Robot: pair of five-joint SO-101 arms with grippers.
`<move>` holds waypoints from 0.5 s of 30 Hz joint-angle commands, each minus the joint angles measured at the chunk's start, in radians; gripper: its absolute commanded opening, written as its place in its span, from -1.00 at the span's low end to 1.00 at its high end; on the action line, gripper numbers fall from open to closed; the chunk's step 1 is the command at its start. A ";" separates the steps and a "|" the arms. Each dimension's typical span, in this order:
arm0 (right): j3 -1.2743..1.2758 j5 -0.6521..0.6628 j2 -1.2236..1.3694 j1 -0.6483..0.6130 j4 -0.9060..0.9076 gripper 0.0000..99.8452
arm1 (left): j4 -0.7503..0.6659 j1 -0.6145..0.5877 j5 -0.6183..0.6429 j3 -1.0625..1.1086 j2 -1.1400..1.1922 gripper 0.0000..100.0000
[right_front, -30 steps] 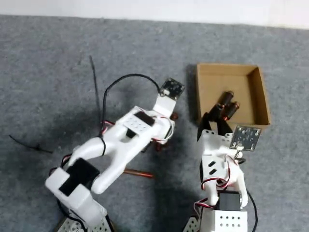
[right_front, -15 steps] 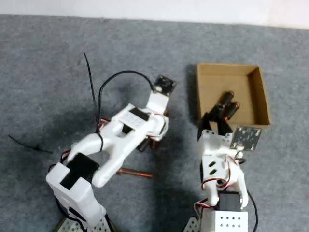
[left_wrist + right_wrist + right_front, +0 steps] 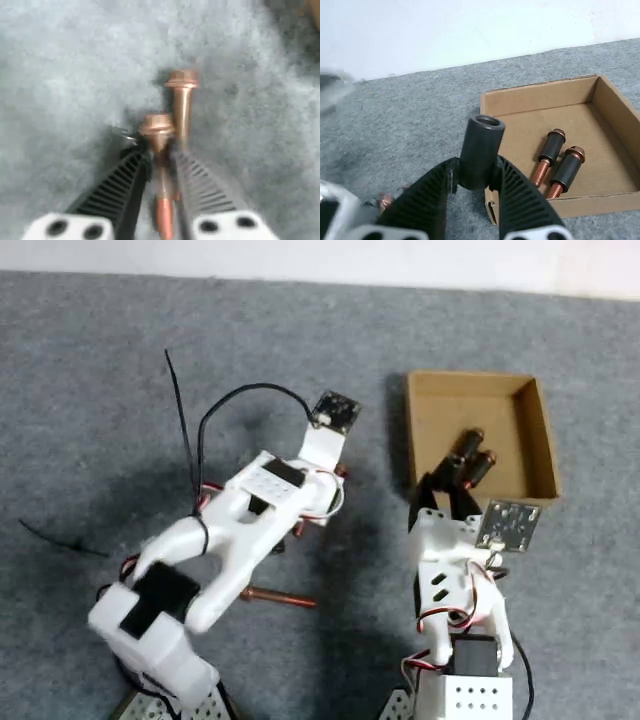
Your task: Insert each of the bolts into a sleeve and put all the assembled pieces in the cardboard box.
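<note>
Clamping left gripper (image 3: 159, 152): a bolt (image 3: 157, 127), second bolt (image 3: 182, 107) just beside.
Right gripper (image 3: 476, 172): grips sleeve (image 3: 481, 145) near cardboard box (image 3: 540, 96) edge.
High view: we spot loose bolt (image 3: 280, 596) on carpet (image 3: 100, 390).

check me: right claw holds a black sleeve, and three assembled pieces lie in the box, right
Wrong on the count: the box holds two assembled pieces, not three, as the right wrist view shows. The right claw does hold a black sleeve.

Shiny coppery metal bolt (image 3: 158, 126), matt black sleeve (image 3: 481, 150), plain cardboard box (image 3: 540, 97), rough carpet (image 3: 90, 390).
</note>
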 commanded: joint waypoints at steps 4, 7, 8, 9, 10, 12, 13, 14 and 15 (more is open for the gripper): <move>0.099 0.006 -0.021 0.005 -0.027 -0.99 | 0.008 -0.012 0.000 -0.022 0.008 -0.99; 0.099 0.006 -0.021 0.005 -0.027 -0.99 | 0.008 -0.012 0.000 -0.022 0.008 -0.99; 0.099 0.006 -0.021 0.005 -0.027 -0.99 | 0.008 -0.012 0.000 -0.022 0.008 -0.99; 0.099 0.006 -0.021 0.005 -0.027 -0.99 | 0.008 -0.012 0.000 -0.022 0.008 -0.99; 0.099 0.006 -0.021 0.005 -0.027 -0.99 | 0.008 -0.012 0.000 -0.022 0.008 -0.99; 0.099 0.006 -0.021 0.005 -0.027 -0.99 | 0.009 -0.012 0.000 -0.022 0.008 -0.99; 0.099 0.006 -0.021 0.005 -0.027 -0.99 | 0.009 -0.012 0.000 -0.022 0.008 -0.99; 0.099 0.006 -0.021 0.005 -0.027 -0.99 | 0.009 -0.012 0.000 -0.022 0.008 -0.99; 0.099 0.006 -0.021 0.005 -0.027 -0.99 | 0.011 -0.012 0.000 -0.024 0.008 -0.97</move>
